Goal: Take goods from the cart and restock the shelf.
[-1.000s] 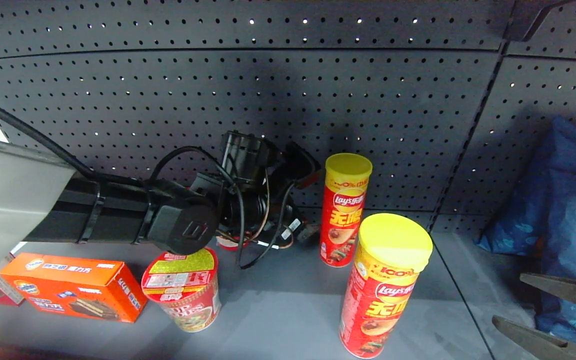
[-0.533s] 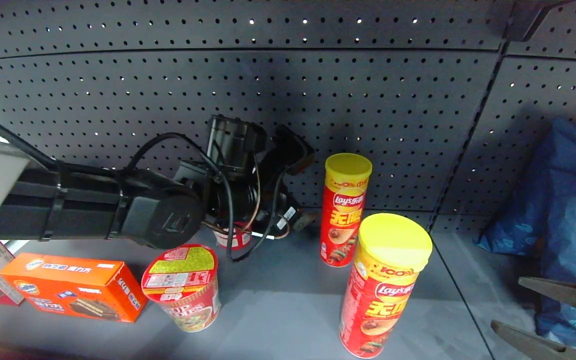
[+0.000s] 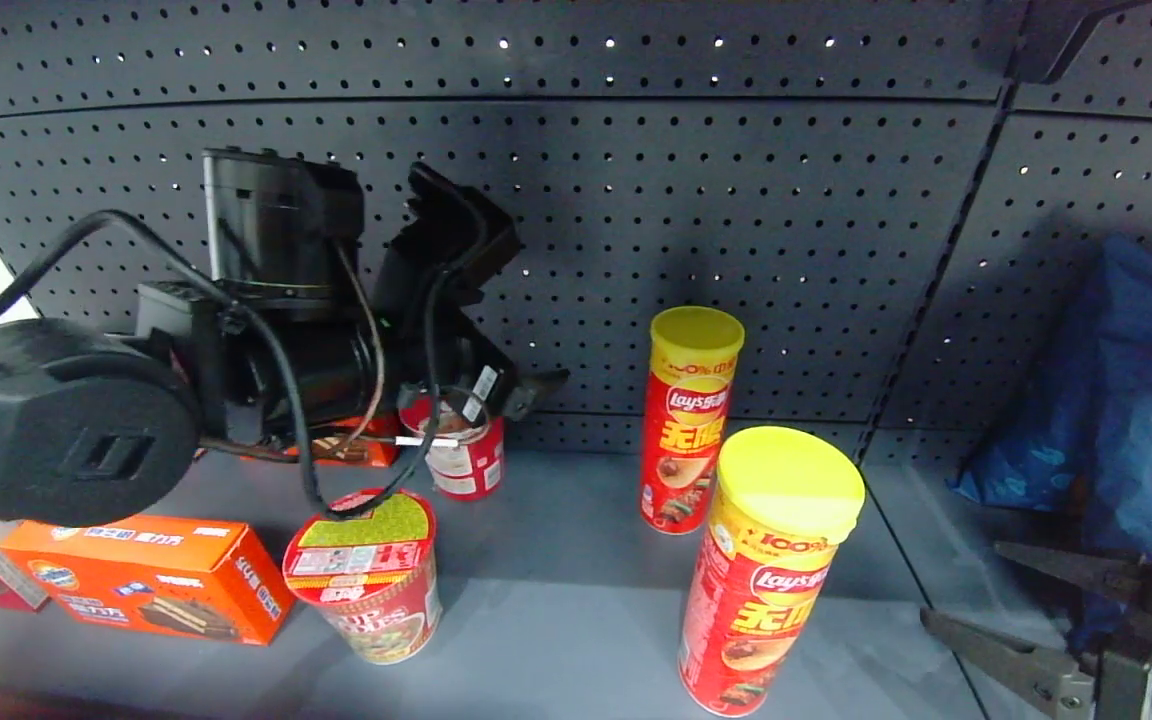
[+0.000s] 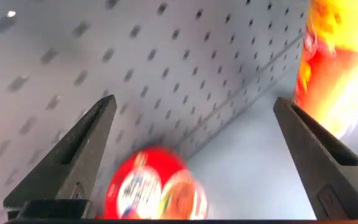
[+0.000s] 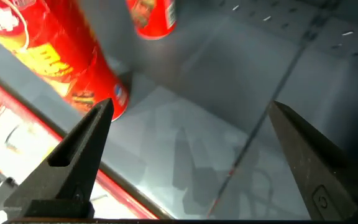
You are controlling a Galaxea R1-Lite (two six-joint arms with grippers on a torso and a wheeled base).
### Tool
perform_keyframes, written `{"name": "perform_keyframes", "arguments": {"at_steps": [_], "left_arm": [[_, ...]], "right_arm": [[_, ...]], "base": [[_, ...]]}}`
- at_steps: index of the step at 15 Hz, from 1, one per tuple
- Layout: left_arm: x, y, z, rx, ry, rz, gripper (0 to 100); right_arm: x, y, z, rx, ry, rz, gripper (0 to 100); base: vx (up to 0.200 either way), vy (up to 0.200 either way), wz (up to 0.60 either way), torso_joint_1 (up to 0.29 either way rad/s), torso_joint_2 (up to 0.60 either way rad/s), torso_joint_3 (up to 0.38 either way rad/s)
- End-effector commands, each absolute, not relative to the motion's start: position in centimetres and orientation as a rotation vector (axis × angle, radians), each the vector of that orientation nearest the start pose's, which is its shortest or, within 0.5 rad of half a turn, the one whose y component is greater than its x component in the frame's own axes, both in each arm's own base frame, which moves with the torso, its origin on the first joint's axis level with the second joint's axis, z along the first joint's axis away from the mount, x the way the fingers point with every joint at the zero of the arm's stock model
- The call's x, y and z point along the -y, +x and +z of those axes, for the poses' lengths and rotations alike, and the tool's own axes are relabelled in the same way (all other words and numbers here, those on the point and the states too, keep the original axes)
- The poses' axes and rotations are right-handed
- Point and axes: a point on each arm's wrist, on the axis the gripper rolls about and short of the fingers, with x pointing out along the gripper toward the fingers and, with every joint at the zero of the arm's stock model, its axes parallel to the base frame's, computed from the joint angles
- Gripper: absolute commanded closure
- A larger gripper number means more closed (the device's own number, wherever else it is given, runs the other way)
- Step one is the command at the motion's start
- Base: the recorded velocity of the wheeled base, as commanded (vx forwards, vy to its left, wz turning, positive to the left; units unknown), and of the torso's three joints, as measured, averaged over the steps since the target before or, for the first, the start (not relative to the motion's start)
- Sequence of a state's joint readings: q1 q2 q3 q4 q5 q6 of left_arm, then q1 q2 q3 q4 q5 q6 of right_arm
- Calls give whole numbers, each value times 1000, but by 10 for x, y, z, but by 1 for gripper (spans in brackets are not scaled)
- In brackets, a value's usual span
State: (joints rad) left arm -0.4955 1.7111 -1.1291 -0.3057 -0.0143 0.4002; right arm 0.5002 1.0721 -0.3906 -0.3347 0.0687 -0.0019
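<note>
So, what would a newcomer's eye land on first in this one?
Two red chip tubes with yellow lids stand upright in the middle of the shelf: the front tube near the edge, the back tube by the pegboard. To the left, the bulky black left gripper is open close to a small red can at the back of the shelf.

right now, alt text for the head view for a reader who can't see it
The left end effector, open, hovers above a small red cup at the back of a grey metal shelf. Nearby stand two yellow-lidded red chip tubes, a red foil-topped noodle cup and an orange carton.
</note>
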Motion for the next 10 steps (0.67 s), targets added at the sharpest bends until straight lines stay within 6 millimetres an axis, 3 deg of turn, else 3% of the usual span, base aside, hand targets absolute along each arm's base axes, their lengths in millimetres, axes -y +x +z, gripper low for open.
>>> {"name": "perform_keyframes", "arguments": {"at_steps": [1, 10], "left_arm": [[132, 260, 248, -132, 444, -522, 0], [128, 254, 245, -114, 444, -497, 0]], "right_arm": [[-77, 125, 169, -402, -101, 601, 0], [-98, 139, 150, -509, -167, 589, 0]], "base": [[0, 0, 0, 0, 0, 0], [0, 0, 0, 0, 0, 0]]}}
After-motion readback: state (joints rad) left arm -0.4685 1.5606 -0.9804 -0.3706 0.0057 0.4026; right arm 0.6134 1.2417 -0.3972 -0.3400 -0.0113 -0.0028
